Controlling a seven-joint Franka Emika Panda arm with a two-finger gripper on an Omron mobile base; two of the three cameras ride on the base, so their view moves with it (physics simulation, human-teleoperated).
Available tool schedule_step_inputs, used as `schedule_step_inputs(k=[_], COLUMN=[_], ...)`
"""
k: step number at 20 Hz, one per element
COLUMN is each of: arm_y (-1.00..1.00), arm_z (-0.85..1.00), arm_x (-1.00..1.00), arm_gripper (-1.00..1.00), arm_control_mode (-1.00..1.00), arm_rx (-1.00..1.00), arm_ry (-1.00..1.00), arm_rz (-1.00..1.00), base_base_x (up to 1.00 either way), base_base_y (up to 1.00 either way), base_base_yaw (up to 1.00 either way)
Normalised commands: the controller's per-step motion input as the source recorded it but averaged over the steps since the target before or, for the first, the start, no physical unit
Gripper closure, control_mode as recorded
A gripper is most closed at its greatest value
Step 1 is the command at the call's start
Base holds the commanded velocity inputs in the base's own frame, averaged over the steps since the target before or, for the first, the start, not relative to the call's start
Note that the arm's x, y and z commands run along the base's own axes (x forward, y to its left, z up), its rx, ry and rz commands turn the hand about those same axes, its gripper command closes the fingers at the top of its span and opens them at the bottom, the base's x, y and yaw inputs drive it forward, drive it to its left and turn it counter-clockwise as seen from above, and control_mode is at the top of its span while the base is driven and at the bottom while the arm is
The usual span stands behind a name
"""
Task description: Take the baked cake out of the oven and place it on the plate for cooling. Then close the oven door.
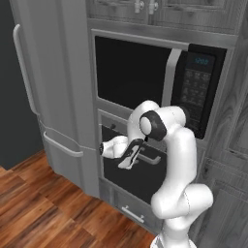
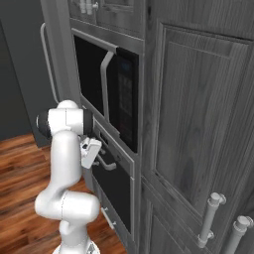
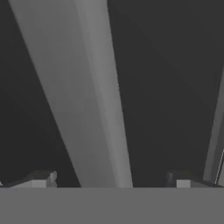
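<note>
Nearest the camera on the hand, the two-finger tool stands with its dark tips wide apart, one on either side of the curved horizontal silver bar handle, which runs up between them without either tip closing on it. Just behind the bar lies the wide dark-glass oven door in its grey frame, shut, so the cake inside cannot be seen. From the left base view the white arm reaches in at the built-in grey wall oven, the tool against the door's upper part beside the bar. Above it sits the larger black microwave with a keypad. The risk I see from here: if the tips close while the bar sits off-centre or too shallow, they may slip off when the door is pulled down, or the pull may strain against the hinge arc.
</note>
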Motion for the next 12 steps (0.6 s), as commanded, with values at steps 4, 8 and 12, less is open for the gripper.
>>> schedule_step_inputs(k=[4,8,12], arm_y=[-0.11,-0.17,-0.17], arm_z=[-0.36,-0.35,-0.29], arm_x=[0.42,0.27,-0.03], arm_gripper=[-1.0,1.0,1.0], arm_control_mode=[-1.0,-1.0,-1.0], arm_rx=[-0.02,0.0,0.05], arm_ry=[0.01,0.02,0.08], arm_rz=[0.0,0.0,0.0], base_base_x=[0.0,0.0,0.0], base_base_y=[0.0,0.0,0.0], base_base_yaw=[0.0,0.0,0.0])
